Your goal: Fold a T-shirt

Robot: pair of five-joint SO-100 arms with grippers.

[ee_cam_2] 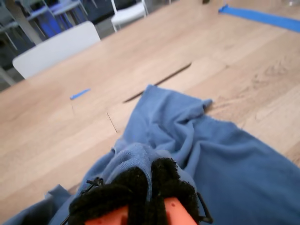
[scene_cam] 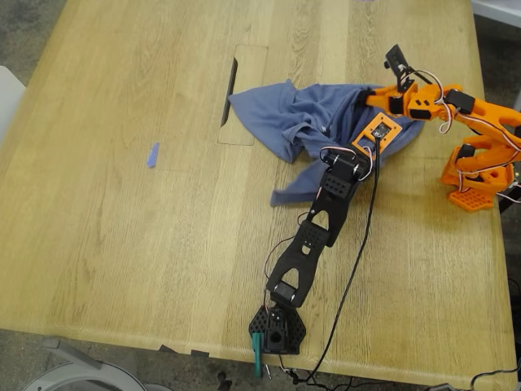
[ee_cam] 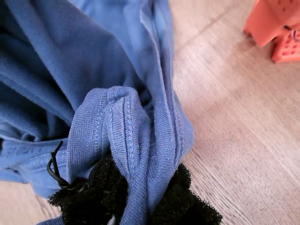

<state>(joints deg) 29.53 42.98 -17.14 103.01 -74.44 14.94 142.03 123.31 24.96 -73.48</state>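
Wooden table (scene_cam: 122,244), white chair (ee_cam_2: 56,47)

T-shirt (scene_cam: 301,122) print hidden in folds, orange arm (scene_cam: 480,155) cut off

Wooden table (scene_cam: 122,244) with a rectangular cable hatch (scene_cam: 244,94) upper centre of the exterior view; small blue tape strip (scene_cam: 152,155) at left; white chair (ee_cam_2: 56,47) beyond.

My first tool (ee_cam: 136,206) and second tool (ee_cam_2: 140,192) both clamp cloth.
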